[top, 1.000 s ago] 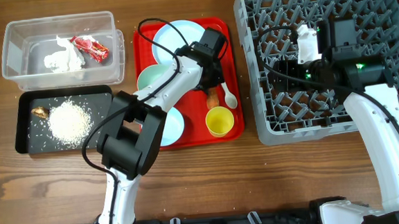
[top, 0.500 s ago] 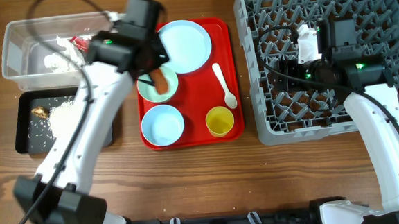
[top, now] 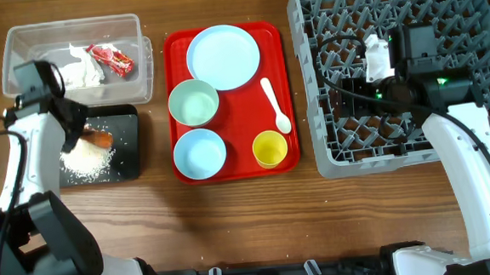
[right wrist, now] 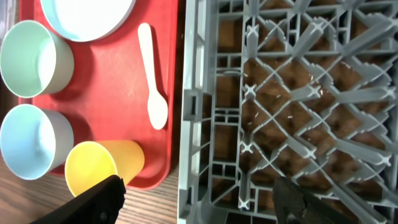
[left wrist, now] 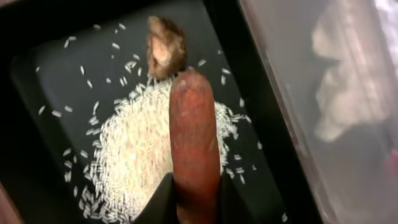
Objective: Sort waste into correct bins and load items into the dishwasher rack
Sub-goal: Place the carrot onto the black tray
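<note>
Rice (left wrist: 134, 162) and a brown scrap (left wrist: 165, 46) lie in the black tray (top: 130, 162), the scrap at 9 o'clock from the carrot (left wrist: 193, 124); the clear tub (top: 26, 48) sits beyond, the red tray (top: 239, 104) at 3 o'clock. The left end effector (left wrist: 193, 202), pitched down, clamps the carrot above the rice. The right end effector (right wrist: 202, 196) hangs, fingers apart, over the rack (top: 441, 6).
</note>
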Controlling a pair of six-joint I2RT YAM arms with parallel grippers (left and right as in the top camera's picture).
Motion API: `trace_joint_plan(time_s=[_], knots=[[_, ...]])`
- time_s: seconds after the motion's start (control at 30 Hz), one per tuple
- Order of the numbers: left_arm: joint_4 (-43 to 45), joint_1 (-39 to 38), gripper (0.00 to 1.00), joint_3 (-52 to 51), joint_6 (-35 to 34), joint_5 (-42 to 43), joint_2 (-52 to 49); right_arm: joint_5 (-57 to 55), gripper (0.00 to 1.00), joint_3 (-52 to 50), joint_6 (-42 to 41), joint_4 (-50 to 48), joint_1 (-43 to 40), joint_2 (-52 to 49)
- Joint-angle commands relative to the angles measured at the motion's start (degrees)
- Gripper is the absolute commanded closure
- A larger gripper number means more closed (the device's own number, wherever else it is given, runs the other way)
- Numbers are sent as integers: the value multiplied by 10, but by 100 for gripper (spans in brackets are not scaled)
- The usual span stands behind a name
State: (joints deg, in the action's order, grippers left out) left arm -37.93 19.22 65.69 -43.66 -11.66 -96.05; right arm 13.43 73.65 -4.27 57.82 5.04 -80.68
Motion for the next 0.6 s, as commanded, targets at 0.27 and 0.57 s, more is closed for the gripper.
trace_joint_plan(time_s=[0.27,0.57], knots=[[107,12,41,-121,-5,29,3,-5,21,9,-4,3,-1,-1],[-11,12,0,-33,178,115,48,-3,20,9,-2,-5,-1,-1]])
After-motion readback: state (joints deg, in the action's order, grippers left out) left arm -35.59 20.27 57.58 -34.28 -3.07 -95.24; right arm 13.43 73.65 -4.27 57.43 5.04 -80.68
